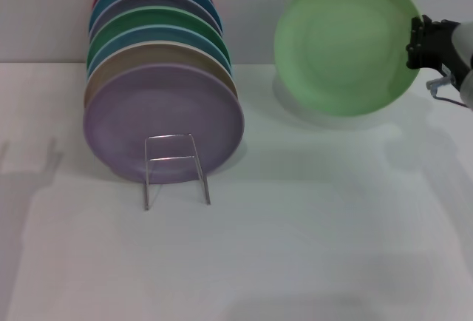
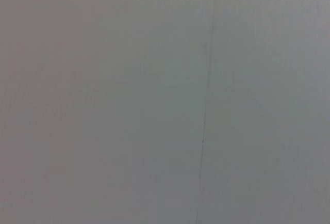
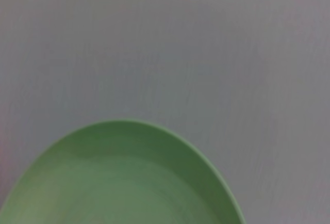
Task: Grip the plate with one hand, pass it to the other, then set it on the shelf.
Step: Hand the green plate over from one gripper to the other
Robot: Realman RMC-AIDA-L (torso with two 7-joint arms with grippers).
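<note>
The light mint-green plate (image 1: 344,44) hangs upright in the air at the right of the head view, its face turned toward me. My right gripper (image 1: 415,41) is shut on its right rim and holds it above the table. The plate also fills the lower part of the right wrist view (image 3: 121,180). The silver wire shelf (image 1: 176,167) stands at the left of centre, its front loop empty, with a row of plates standing behind it. My left gripper is out of view; its wrist view shows only a blank grey surface.
The row in the rack holds several upright plates, with a lilac-purple plate (image 1: 159,117) at the front and a darker green plate (image 1: 159,24) farther back. The white table (image 1: 318,247) runs in front and to the right.
</note>
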